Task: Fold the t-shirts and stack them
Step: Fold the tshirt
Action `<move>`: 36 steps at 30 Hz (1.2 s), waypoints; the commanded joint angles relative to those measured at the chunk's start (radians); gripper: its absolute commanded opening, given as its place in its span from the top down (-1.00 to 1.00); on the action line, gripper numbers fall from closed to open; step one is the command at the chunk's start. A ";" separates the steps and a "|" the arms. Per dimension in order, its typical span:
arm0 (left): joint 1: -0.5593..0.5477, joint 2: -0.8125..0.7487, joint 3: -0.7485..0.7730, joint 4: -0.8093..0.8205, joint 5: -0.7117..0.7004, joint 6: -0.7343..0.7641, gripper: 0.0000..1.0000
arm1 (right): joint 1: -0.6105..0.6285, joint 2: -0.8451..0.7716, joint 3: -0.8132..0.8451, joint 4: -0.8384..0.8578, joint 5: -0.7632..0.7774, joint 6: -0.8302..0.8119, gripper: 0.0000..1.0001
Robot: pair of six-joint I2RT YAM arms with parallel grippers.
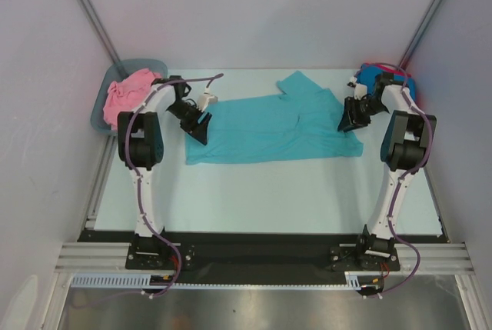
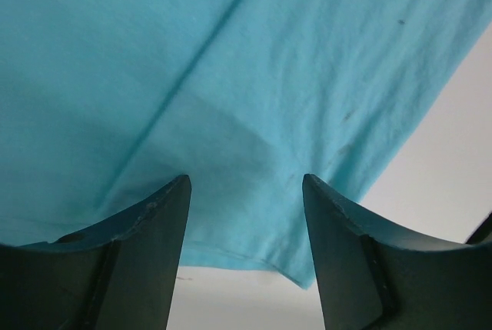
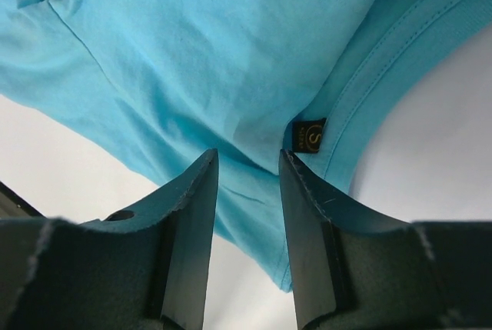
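Observation:
A teal t-shirt lies spread across the middle of the table, one sleeve pointing to the back. My left gripper hangs open over its left hem. In the left wrist view the teal cloth lies below the left gripper, with nothing between the fingers. My right gripper is at the shirt's right end, by the collar. There the right gripper stands open above the teal cloth, next to the dark neck label. A pink t-shirt sits crumpled at the back left.
The pink shirt rests in a grey-blue tub in the back left corner. A bright blue shirt with a bit of red cloth behind it is bunched at the back right, behind the right arm. White walls enclose the table.

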 commanded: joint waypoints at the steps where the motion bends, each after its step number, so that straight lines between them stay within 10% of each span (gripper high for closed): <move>1: 0.021 0.004 0.142 -0.006 0.055 -0.025 -0.33 | 0.005 -0.091 -0.012 -0.020 0.023 -0.010 0.14; 36: 0.108 0.104 0.244 0.014 -0.050 -0.011 -0.32 | 0.041 -0.134 -0.049 -0.023 0.091 -0.027 0.17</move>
